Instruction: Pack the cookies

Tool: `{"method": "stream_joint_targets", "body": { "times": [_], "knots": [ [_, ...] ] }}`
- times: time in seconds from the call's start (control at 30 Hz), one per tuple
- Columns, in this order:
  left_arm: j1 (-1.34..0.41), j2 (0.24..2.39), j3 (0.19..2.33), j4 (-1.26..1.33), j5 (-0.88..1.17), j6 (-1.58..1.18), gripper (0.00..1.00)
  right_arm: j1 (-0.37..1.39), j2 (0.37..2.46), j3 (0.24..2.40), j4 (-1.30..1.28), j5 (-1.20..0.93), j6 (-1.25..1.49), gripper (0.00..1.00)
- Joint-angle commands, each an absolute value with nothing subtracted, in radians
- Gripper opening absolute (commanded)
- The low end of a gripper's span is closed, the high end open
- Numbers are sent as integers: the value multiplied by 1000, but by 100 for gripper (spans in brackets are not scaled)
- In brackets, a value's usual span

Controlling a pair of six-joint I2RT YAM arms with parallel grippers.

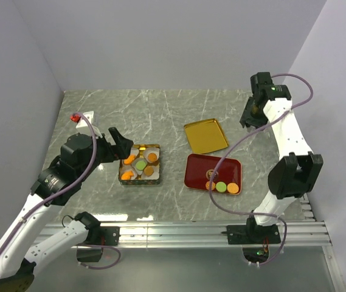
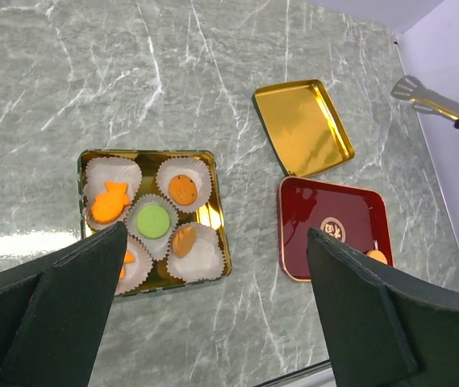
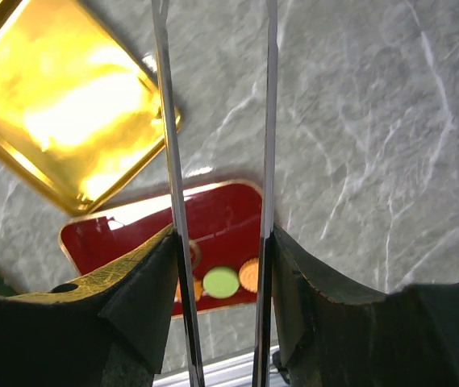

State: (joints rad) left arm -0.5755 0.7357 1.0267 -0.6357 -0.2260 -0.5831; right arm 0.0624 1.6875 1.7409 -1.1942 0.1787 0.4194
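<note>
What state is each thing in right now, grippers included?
tin: open, five paper cups, each holding one of the packed cookies
lid: off, flat on the table beside the red tray
red tray: three loose cookies along its near edge
tongs: held, blades apart, nothing between them
left gripper: open, empty, by the tin
right gripper: shut on the tongs

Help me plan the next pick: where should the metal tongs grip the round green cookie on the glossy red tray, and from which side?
Probably straight down from above: the round green cookie lies flat on the glossy red tray. Close the metal tongs on its near and far edges, since round orange cookies sit close on its left and right, leaving those sides crowded.
</note>
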Motion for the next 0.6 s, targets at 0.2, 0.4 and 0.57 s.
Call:
{"method": "stream_joint_targets", "body": {
  "times": [0.2, 0.4, 0.57],
  "knots": [
    [-572, 721, 1092, -663, -227, -598, 99, -101, 1896, 1841, -1089, 114, 365, 52],
    [-572, 703, 1117, -704, -252, -649, 99, -156, 1997, 1847, -1034, 66, 350, 51],
    [-574, 703, 1129, -738, -239, -669, 99, -175, 2043, 1752, -954, 41, 339, 52]
  ]
}}
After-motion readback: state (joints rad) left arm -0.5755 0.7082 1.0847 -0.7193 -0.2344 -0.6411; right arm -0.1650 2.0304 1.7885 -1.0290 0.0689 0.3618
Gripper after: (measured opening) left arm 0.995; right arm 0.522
